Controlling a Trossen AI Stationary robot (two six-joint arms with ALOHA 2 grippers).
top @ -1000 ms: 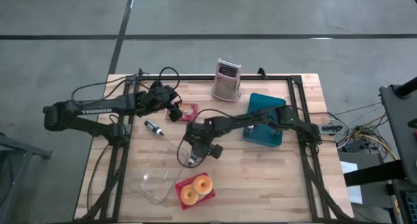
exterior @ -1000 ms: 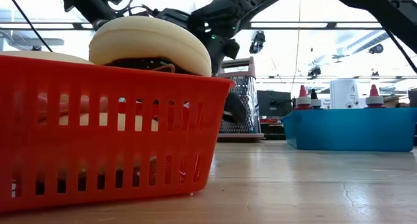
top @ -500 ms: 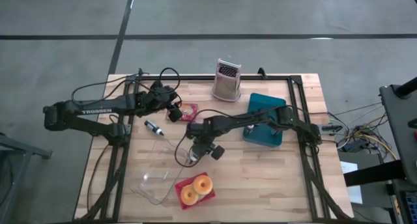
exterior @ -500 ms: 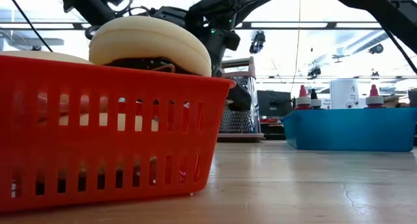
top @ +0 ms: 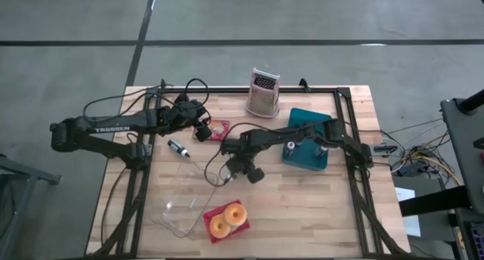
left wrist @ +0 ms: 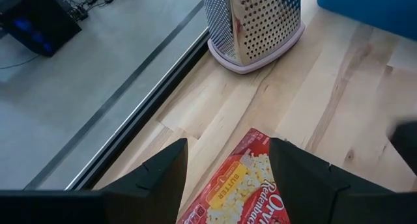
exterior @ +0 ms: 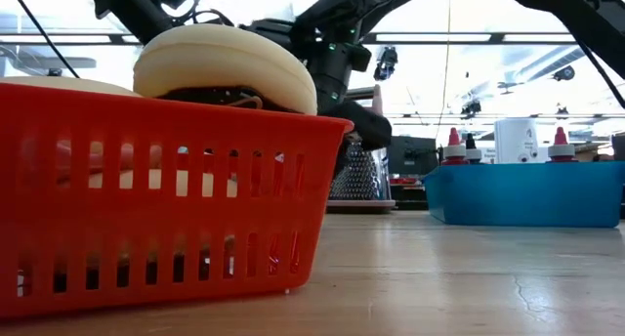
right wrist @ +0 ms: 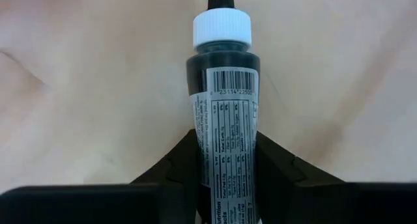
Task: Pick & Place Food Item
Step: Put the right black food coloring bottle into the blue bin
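In the right wrist view a small dark bottle (right wrist: 223,87) with a white cap, black nozzle and printed label sits between the fingers of my right gripper (right wrist: 225,138), which is shut on it. From above, that gripper (top: 243,169) hangs over the table's middle, above and beyond the red basket (top: 240,208) holding two doughnuts (top: 227,220). My left gripper (left wrist: 228,146) is open at the far left (top: 204,131), its fingers standing over a red butter-popcorn packet (left wrist: 238,185) lying flat on the wood. My right gripper pinches the bottle's labelled body (right wrist: 223,142) between its two fingers (right wrist: 184,160). The cap and nozzle (right wrist: 221,22) point away from the wrist, roughly level along the table. The bottle is still down at the wood.
A second small dark bottle (top: 179,148) lies left of centre. A clear plastic container (top: 181,213) sits beside the basket at the near edge. A metal grater (top: 263,94) stands at the far edge, and a blue bin (top: 306,128) with more bottles is at the right.
My right gripper has shut on the dark bottle, rolled its wrist, and shifted toward the table's right and far side, taking the bottle with it.
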